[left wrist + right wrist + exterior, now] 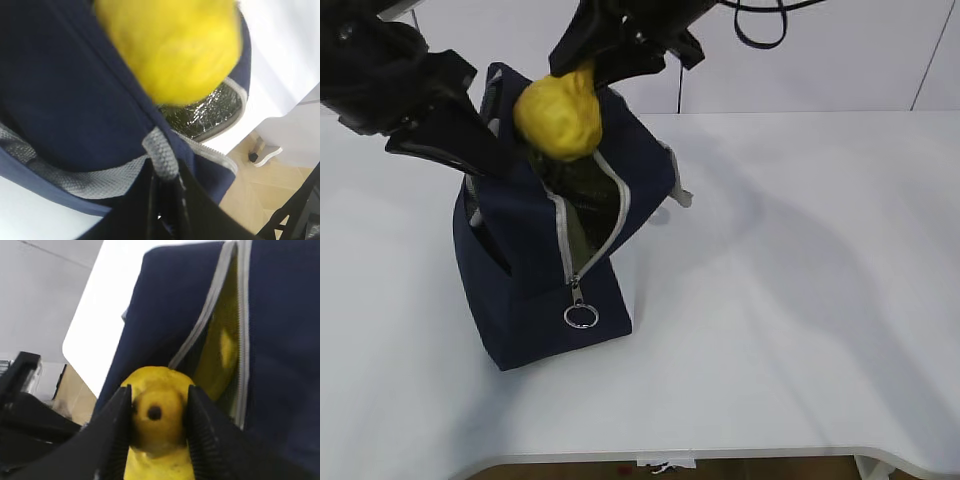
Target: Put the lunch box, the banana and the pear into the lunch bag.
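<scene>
Clamped in the right gripper [156, 427] is the pear [558, 118], its narrow end pinched between the two ribbed black fingers [114, 437] while the plump yellow body hangs just above the unzipped mouth of the lunch bag [545, 270]. In the right wrist view a second yellow shape — the banana [225, 352] — is seen inside the opening, between the grey zipper edges. Silver foil lining [207, 110] is visible under the pear in the left wrist view. The left gripper [167, 200] is closed on a grey webbing handle [161, 157] at the bag's rim, holding that side of the bag up. The navy bag stands upright on the white counter [800, 280], its ring zipper pull [580, 316] hanging at the near end. The lunch box cannot be made out.
</scene>
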### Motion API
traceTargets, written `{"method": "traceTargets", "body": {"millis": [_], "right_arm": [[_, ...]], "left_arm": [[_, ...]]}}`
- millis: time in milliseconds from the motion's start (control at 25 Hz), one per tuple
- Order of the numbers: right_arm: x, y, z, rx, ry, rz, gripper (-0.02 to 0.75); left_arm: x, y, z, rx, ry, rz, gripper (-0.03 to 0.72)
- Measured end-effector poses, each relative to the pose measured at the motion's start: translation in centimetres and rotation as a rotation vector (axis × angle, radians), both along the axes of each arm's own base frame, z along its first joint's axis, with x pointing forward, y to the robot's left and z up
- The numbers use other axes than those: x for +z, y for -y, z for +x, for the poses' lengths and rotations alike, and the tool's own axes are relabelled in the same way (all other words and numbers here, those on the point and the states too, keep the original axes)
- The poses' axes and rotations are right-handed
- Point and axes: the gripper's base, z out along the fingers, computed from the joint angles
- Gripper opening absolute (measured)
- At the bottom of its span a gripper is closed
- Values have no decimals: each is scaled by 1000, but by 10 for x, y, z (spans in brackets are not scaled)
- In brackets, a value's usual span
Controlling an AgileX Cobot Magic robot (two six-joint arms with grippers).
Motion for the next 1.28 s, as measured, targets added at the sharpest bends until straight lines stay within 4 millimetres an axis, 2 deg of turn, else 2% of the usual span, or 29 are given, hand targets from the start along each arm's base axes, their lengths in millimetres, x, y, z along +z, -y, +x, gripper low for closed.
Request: {"method": "traceTargets", "body": {"millis": [120,320,440,640,760,1120,1280], "right_arm": [[-14,-8,2,19,-17,-25,257],[-41,-11,12,18,-56,-65,257],[-46,-11,14,15,-54,-87,273],[-46,-11,14,14,-54,-87,427],[-43,-10,14,12,-43,-92,477],[-1,18,3,-3,164,-265,491],[-4,29,7,-31,207,-402,491]], "left_arm": [[0,0,0,1,-1,0,11],[0,0,0,1,-4,-7,11],[0,1,0,2,-5,-9,11],[0,1,0,2,-5,-9,11],[0,1,0,2,-5,-9,11],[0,1,0,2,-5,-8,11],[0,1,-1,-1,-8,-7,11]]}}
